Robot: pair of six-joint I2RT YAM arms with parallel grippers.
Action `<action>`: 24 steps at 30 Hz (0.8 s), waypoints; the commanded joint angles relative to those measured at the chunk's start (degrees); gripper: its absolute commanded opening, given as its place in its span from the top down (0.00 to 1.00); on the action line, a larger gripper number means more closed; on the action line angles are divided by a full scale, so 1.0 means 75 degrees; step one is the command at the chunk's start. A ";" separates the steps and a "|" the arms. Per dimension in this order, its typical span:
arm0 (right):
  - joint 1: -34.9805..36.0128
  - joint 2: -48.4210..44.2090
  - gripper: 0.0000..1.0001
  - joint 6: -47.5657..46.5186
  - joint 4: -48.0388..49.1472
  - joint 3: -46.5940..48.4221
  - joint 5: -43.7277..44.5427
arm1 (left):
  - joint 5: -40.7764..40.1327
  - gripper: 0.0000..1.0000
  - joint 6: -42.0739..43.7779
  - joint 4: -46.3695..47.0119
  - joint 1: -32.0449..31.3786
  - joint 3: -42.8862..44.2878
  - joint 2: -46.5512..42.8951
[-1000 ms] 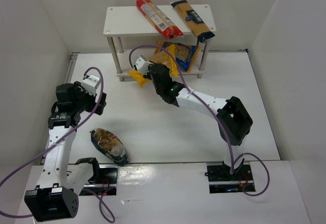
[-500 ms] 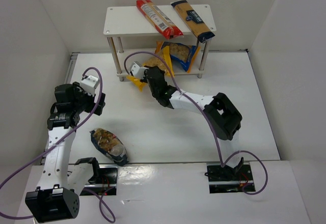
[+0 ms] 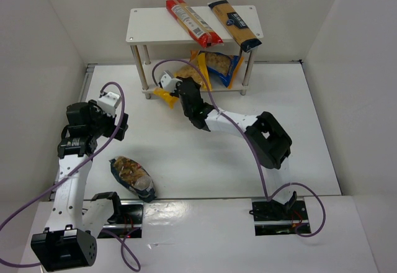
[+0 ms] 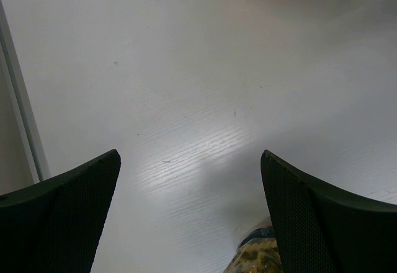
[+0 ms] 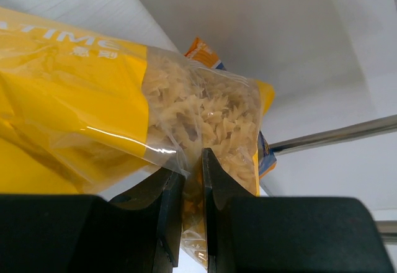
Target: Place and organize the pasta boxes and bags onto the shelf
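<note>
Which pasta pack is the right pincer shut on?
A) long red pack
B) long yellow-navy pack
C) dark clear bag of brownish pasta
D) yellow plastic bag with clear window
D: in the right wrist view the right pincer pinches the yellow plastic bag with clear window between its two black fingers.

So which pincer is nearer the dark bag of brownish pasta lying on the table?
Left. The left pincer hangs open just beyond the dark bag, toward the shelf; the right pincer is away at the shelf's lower tier, shut on the yellow bag.
</note>
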 commanded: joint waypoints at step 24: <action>-0.0437 0.1155 1.00 0.0576 0.1717 0.2487 0.0540 | 0.0120 0.01 0.0081 0.0032 0.0125 0.0027 -0.0109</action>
